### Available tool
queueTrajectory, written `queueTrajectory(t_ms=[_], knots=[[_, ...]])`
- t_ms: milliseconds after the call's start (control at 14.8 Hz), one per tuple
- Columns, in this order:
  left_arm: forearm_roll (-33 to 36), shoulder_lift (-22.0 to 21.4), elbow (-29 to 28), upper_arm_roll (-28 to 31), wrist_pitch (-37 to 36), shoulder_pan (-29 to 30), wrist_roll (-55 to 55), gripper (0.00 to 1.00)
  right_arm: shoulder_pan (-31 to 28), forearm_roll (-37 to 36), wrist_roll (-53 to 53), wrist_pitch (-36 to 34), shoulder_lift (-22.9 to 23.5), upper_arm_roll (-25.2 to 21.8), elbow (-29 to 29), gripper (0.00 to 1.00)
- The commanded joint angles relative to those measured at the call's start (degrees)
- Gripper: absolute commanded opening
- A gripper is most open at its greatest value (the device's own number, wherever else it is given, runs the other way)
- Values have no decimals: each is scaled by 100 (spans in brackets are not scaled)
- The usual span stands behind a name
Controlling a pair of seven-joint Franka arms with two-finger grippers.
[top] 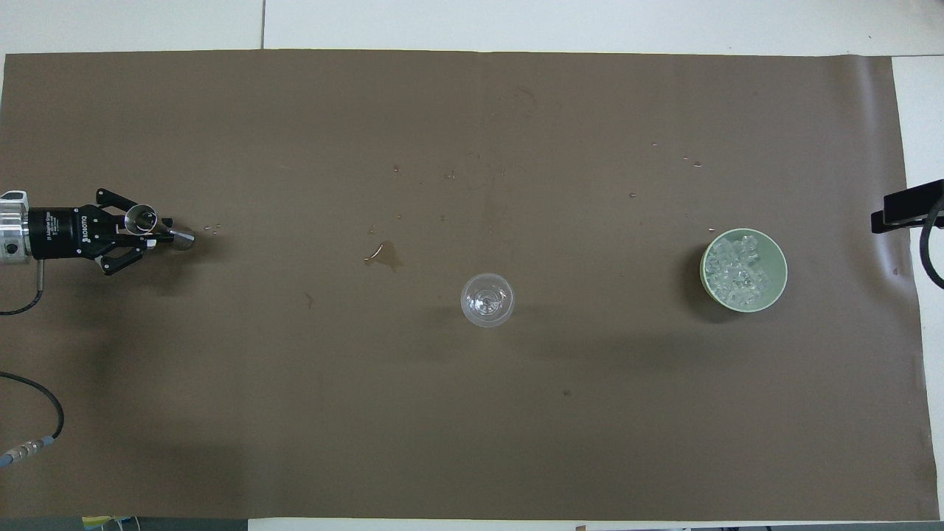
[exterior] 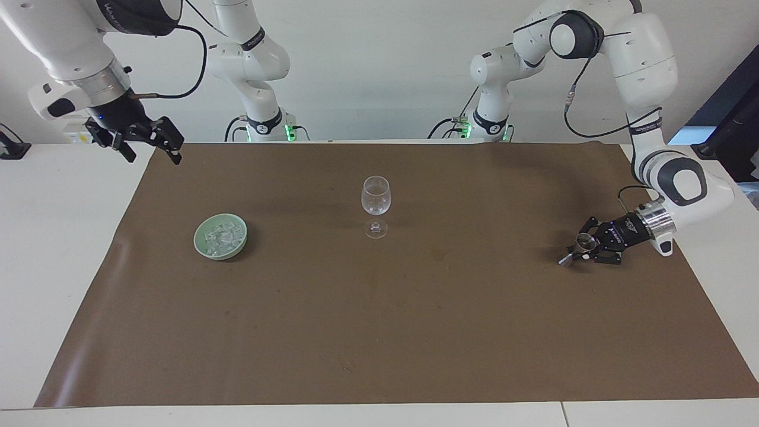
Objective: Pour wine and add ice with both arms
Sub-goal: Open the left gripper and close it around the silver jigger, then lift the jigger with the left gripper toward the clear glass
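Ice (exterior: 224, 238) in bowl (exterior: 204, 248), beside wine glass (exterior: 376, 198).

The right gripper (top: 906, 206) shows in the overhead view only as a dark tip cut by the edge; the left arm (top: 13, 234) is cropped there too; the ice (exterior: 220, 238) in the green bowl (exterior: 201, 248) is too small to count singly.
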Motion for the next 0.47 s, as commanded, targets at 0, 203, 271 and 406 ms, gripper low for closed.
queueTrajectory(t_ms=[0, 203, 271, 406], knots=[[-68, -436, -238, 70, -480, -64, 55, 0, -48, 39, -69, 47, -76, 22, -110, 100], [-33, -708, -247, 71, -1149, -73, 99, 0, -48, 39, -69, 47, -76, 22, -110, 100], [-24, -831, -264, 71, -1229, -125, 90, 0, -48, 39, -69, 47, -76, 22, -110, 100], [-24, -1085, -396, 71, -1282, -380, 20, 0, -48, 39, -69, 47, -76, 22, -110, 100]])
